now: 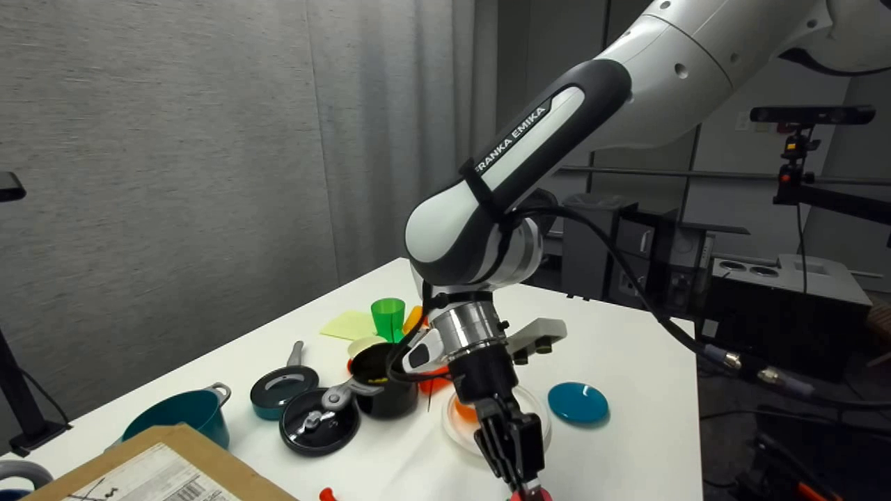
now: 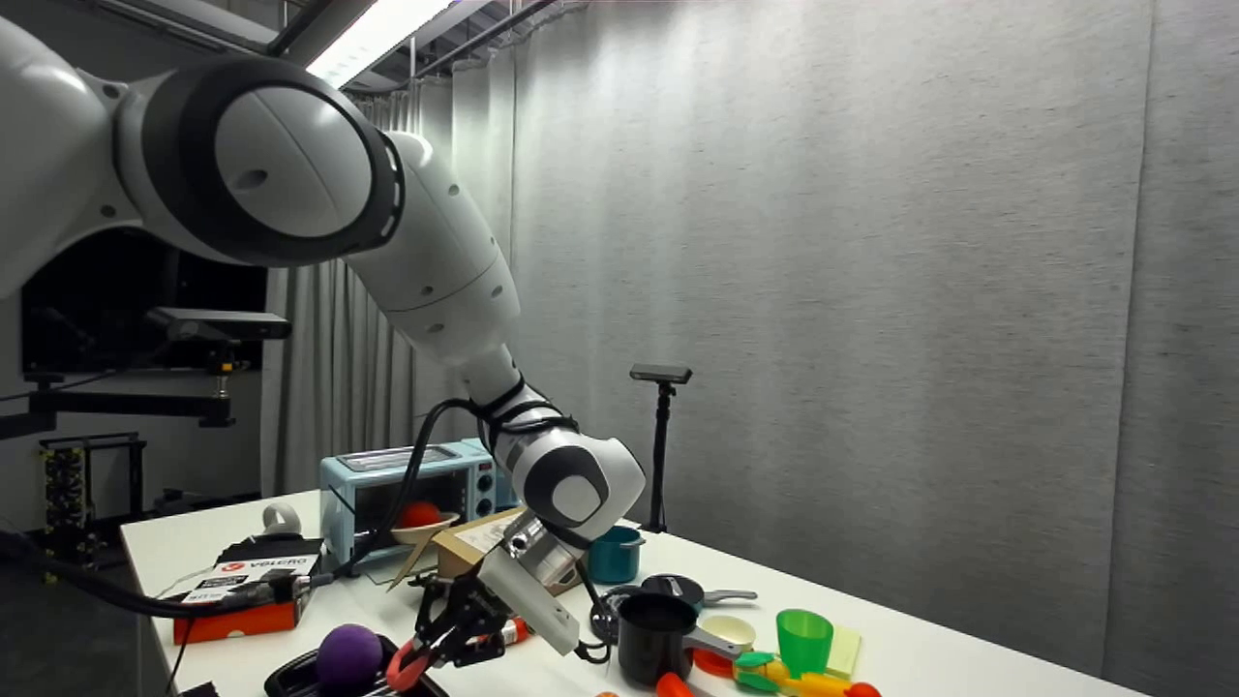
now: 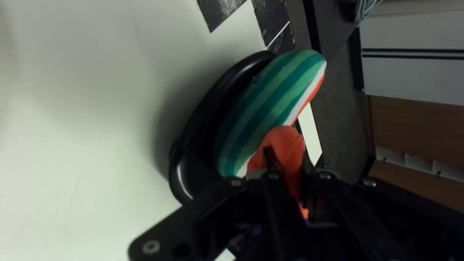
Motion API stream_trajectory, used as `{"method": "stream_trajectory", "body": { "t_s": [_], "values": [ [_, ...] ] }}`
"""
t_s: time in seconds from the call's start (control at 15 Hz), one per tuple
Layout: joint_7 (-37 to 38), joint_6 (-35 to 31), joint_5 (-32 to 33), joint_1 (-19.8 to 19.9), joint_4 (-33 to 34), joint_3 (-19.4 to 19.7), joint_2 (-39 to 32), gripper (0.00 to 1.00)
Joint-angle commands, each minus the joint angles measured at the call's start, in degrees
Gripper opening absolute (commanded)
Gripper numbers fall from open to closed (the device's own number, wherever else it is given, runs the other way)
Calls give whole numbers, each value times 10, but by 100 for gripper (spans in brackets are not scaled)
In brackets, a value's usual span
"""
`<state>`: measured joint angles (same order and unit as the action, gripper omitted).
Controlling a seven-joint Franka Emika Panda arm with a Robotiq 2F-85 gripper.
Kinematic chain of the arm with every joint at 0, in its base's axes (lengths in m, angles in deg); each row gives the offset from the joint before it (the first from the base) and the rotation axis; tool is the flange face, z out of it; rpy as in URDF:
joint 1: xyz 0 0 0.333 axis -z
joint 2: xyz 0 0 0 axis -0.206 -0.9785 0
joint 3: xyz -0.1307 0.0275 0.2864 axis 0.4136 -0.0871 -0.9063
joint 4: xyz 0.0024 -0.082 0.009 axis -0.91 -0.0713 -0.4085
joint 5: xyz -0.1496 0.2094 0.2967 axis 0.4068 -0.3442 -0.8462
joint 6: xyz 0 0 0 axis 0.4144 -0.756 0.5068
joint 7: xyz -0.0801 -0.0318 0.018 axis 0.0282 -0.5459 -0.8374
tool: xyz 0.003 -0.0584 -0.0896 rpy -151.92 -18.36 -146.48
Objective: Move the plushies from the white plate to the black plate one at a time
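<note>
Your gripper [image 3: 288, 163] is pinched on the red part of the watermelon plushie [image 3: 264, 105], its jaws nearly together with only that soft piece between them. In the wrist view you see the toy's green-striped side across the black plate [image 3: 199, 168], one end reaching past the rim; whether toy and plate touch, you cannot tell from here. In an exterior view the purple plushie [image 2: 348, 658] sits in the black plate, near the toy you are holding. Your white plate [image 1: 457, 437] bears an orange thing [image 1: 465, 412], partly hidden behind the gripper, so its kind is unclear. A blue lid [image 1: 578, 402] lies just beside the white plate, and the black pot [image 1: 390, 398] stands on the table [image 1: 626, 452] near its opposite side.
</note>
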<state>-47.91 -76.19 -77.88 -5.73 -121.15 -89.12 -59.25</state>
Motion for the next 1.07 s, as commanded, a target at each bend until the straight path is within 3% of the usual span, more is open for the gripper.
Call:
{"method": "stream_trajectory", "body": {
  "t_s": [0.0,0.4,1.0],
  "values": [
    [9,-11,-18,-16,9,11,6,3],
    [89,-129,-29,-47,-14,5,13,3],
    [131,-92,18,-91,5,-5,0,3]
  ]
}}
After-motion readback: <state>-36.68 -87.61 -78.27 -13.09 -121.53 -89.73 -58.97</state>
